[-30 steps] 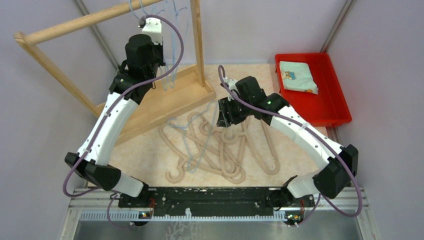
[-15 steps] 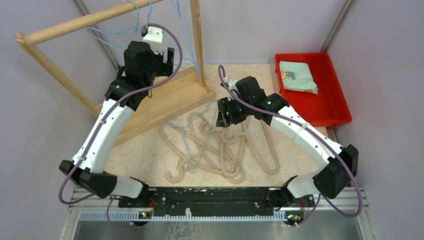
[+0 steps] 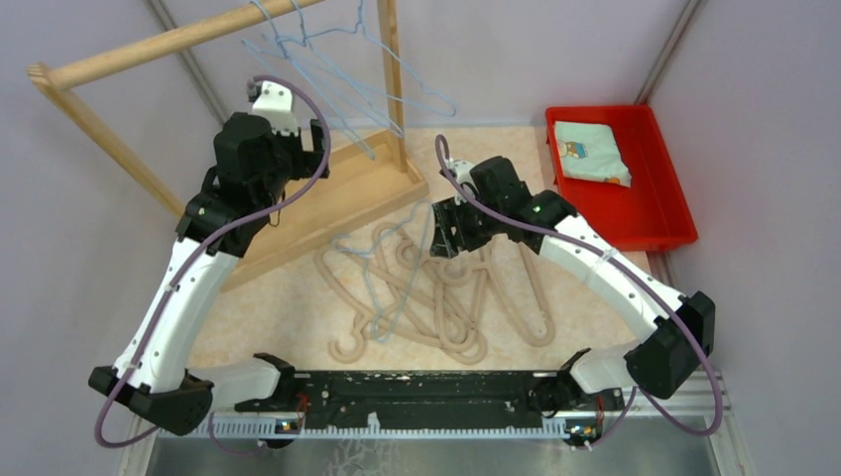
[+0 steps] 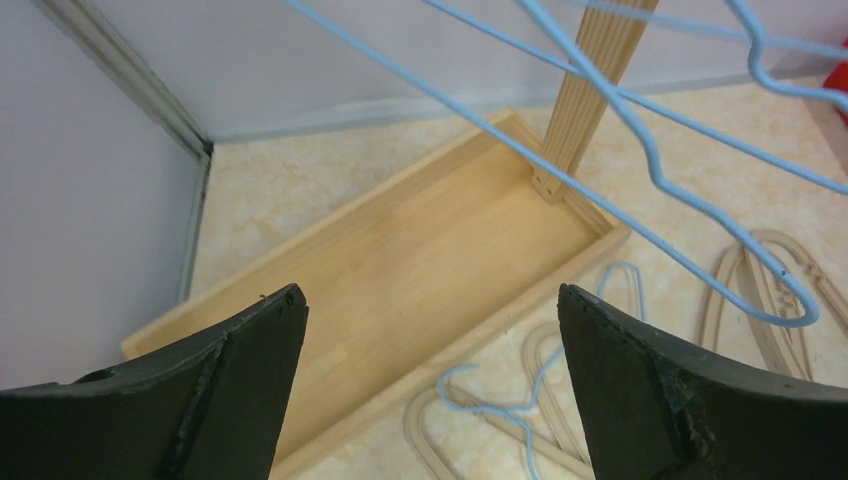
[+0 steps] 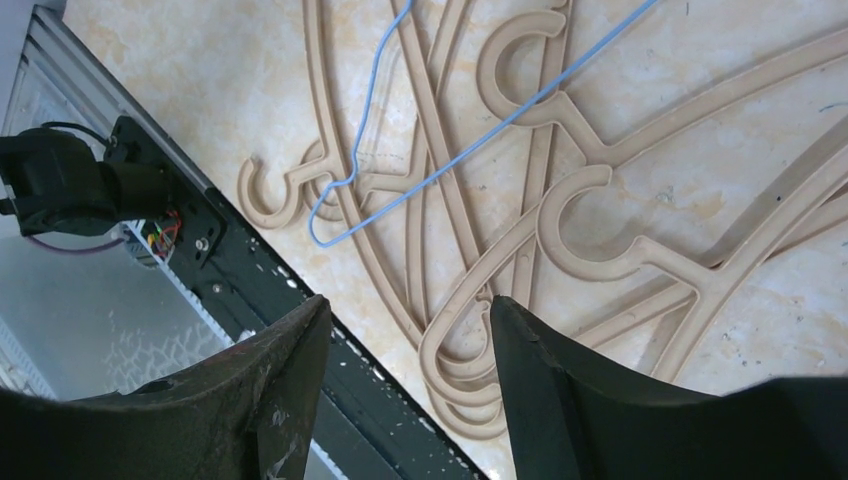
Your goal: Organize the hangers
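Several light-blue wire hangers (image 3: 298, 42) hang on the wooden rack's rail and swing out to the right. In the left wrist view their wires (image 4: 652, 160) cross above and beyond my fingers. My left gripper (image 3: 315, 149) (image 4: 430, 295) is open and empty, just left of and below them, over the rack's base (image 4: 420, 270). Several beige hangers (image 3: 436, 307) (image 5: 590, 255) lie tangled on the table with one blue wire hanger (image 3: 347, 240) (image 5: 520, 100) among them. My right gripper (image 3: 446, 236) (image 5: 408, 303) hovers open over this pile, holding nothing.
The rack (image 3: 327, 193) stands at the back left, its upright post (image 4: 595, 70) just right of my left gripper. A red tray (image 3: 655, 213) holding a folded cloth (image 3: 590, 149) sits at the back right. Grey walls close in on both sides.
My left gripper opened and let go of a blue wire hanger, which now swings on the rail; the left arm drew back toward the front. The right jaws widened a little in place.
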